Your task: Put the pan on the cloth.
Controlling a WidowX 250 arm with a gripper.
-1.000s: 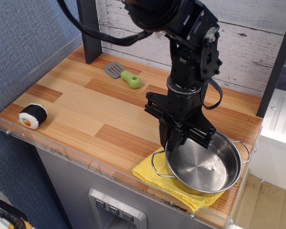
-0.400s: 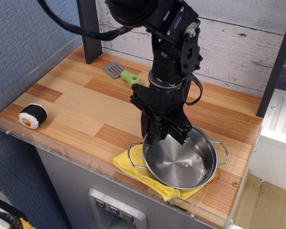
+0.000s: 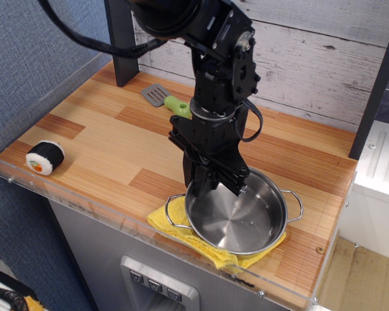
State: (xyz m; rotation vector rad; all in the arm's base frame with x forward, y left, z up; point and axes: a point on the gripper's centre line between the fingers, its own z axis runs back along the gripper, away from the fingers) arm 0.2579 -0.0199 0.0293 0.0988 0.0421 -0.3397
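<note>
The shiny steel pan [image 3: 236, 220] with two wire loop handles lies on the yellow cloth [image 3: 181, 232] near the table's front edge. The cloth shows only as a rim at the pan's left, front and right. My black gripper [image 3: 211, 184] points down over the pan's far-left rim, and its fingers appear closed on that rim. The fingertips are partly hidden against the pan wall.
A grey spatula with a green handle [image 3: 168, 100] lies at the back of the wooden table. A sushi roll toy [image 3: 44, 157] sits at the front left. A clear acrylic rim [image 3: 117, 217] runs along the front edge. A dark post [image 3: 120, 39] stands at the back left.
My gripper has moved left with the pan in it, and the cloth under the pan has slid left along with it. Spatula and sushi roll have not moved.
</note>
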